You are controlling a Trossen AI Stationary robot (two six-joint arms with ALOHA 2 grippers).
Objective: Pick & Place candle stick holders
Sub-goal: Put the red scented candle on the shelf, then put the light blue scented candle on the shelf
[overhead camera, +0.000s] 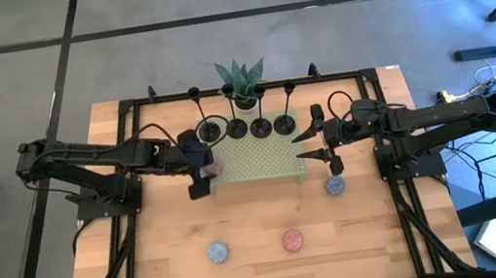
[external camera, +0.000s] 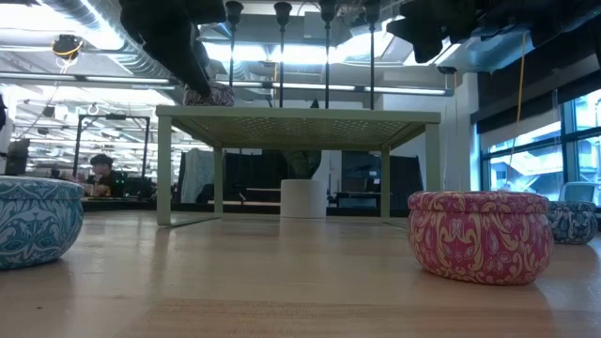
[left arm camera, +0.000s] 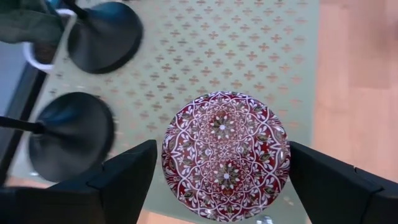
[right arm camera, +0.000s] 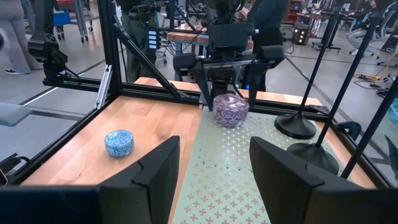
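- left pincer point(overhead camera: 206, 173) sits at the left edge of the pale green perforated riser shelf point(overhead camera: 266, 161), its fingers open around a round patterned tin point(left arm camera: 225, 155); in the left wrist view the tin's dark red, white-traced lid sits between both fingers point(left arm camera: 121, 180), with a sliver of space at the left one.
- in the right wrist view the same tin point(right arm camera: 231, 110) shows purplish and rests between the left pincer's fingers on the shelf's far end.
- right pincer point(overhead camera: 315, 144) is at the shelf's right edge, fingers partly open, holding nothing; the right wrist view shows bare shelf between its fingers point(right arm camera: 155, 171).
- candle stick holders point(overhead camera: 261, 127): four black ones in a row along the back of the shelf top, upright, round bases on the green mesh, thin stems rising to small cups. the leftmost base point(overhead camera: 212, 129) lies just beside the left pincer; two bases point(left arm camera: 71, 134) show close to the patterned tin in the left wrist view, apart from it.
- potted spiky plant point(overhead camera: 241, 81) stands behind the row, at the back of the wooden surface point(overhead camera: 267, 264).
- loose tins on the surface: a blue one point(overhead camera: 218, 252) front left, a pink one point(overhead camera: 292, 241) front centre, another blue one point(overhead camera: 336, 185) just below the right pincer.
- low view: shelf on its legs point(external camera: 300, 117), holder stems above it, the pink tin point(external camera: 481, 235) near the camera.
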